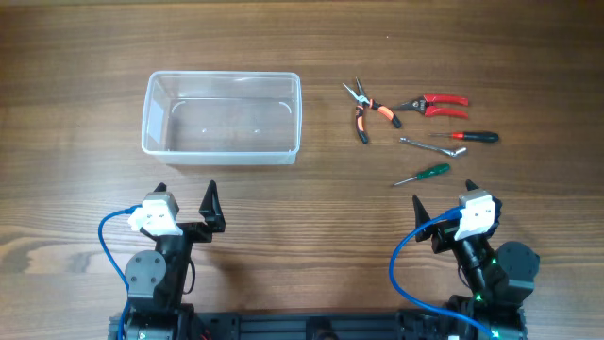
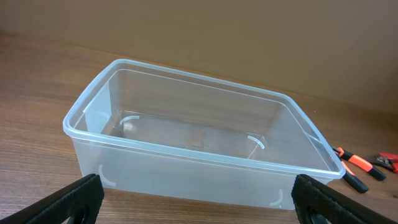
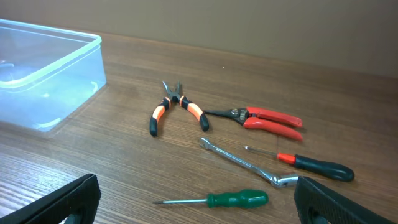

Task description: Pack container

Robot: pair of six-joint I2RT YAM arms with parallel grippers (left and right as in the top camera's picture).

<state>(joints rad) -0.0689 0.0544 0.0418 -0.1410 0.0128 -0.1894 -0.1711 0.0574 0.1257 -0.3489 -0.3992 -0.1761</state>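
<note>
The clear plastic container (image 1: 222, 117) stands empty at the left of the table; it also fills the left wrist view (image 2: 199, 149). To the right lie orange-handled pliers (image 1: 363, 107), red-handled cutters (image 1: 432, 104), a black-and-red screwdriver (image 1: 469, 137), a metal wrench (image 1: 432, 146) and a green screwdriver (image 1: 425, 174). My left gripper (image 1: 184, 194) is open and empty, just in front of the container. My right gripper (image 1: 444, 189) is open and empty, just in front of the green screwdriver (image 3: 217, 200).
The wooden table (image 1: 75, 189) runs under everything. In the right wrist view the container's corner (image 3: 43, 81) shows at left, with the pliers (image 3: 177, 111), cutters (image 3: 264, 118), wrench (image 3: 245, 163) and black-and-red screwdriver (image 3: 308, 163) spread ahead.
</note>
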